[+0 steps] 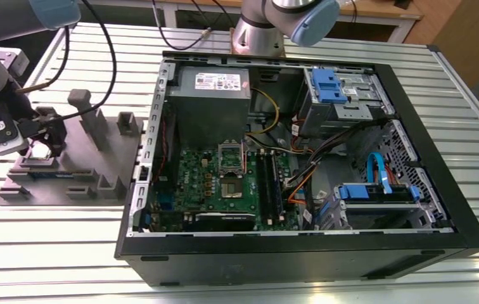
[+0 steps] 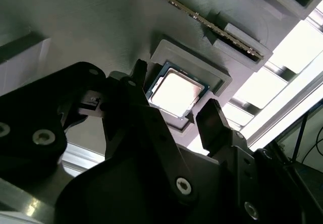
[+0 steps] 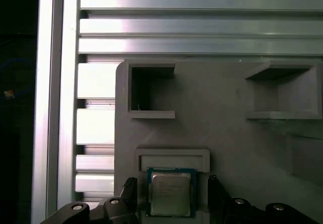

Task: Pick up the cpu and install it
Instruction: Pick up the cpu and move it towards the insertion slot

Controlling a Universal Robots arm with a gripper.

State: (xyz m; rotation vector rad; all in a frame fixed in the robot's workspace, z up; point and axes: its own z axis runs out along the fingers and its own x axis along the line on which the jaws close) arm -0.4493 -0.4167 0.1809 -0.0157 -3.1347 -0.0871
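**Slatted worktop, grey fixture, cpu bracketed by the open tool**

Aluminium slats form the worktop [image 1: 54, 253], and on it a grey fixture [image 1: 95, 158] is set beside an opened computer case [image 1: 307, 253].

The cpu [image 3: 169, 193] is seen lying flat, metal top up, in a shallow square pocket of the fixture. It has not been lifted. The tool [image 2: 174, 90] is held over that pocket with its fingers [image 2: 217, 120] apart, one on each of two opposite sides of the chip, as is shown in both wrist views. No contact with the chip can be made out, and a gap is seen on either side.

Further along the fixture, a memory stick [image 2: 202, 22] is carried in a pair of slotted holders, and empty square recesses lie beyond the pocket. Well apart from the fixture, inside the case, the green motherboard [image 1: 222, 190] is found with its socket [image 1: 232, 171] near the middle.

Trouble is judged most likely at the closing of the grip. The pocket's raised rim sits close to the chip's edges, so a fingertip could be landed on the rim instead of the chip. If the tool is off centre, the cpu could be pushed against one wall, tipped or wedged. A thin edge offers little hold, and a slip could follow.
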